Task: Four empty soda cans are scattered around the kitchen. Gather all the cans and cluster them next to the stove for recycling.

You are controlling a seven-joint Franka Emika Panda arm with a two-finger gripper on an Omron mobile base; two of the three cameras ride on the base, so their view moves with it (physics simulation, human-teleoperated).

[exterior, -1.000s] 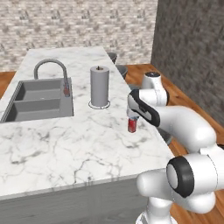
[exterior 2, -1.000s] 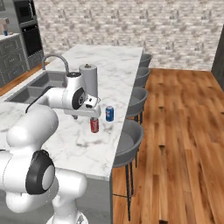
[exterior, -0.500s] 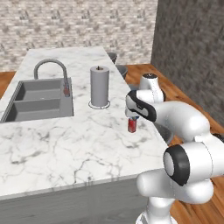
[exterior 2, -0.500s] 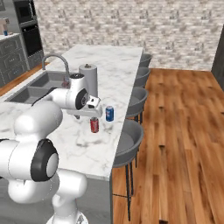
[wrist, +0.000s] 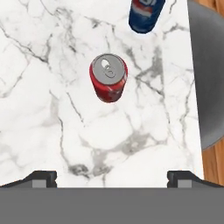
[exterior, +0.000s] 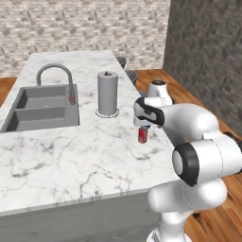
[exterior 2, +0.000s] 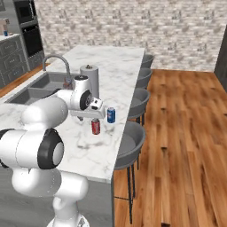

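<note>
A red soda can stands upright on the white marble island near its right edge. The hand view looks straight down on its silvery top. A blue soda can stands upright a short way beyond it, closer to the edge. My gripper hangs just above the red can, pointing down. It is open, with its fingers wide apart and nothing between them. The stove is out of view.
A tall grey paper towel roll stands behind the cans. A double sink with a curved faucet lies to the left. Grey bar stools line the island's right edge over the wood floor.
The hand has sunk slightly toward the red can and the arm has shifted a little. Both cans stand where they were.
</note>
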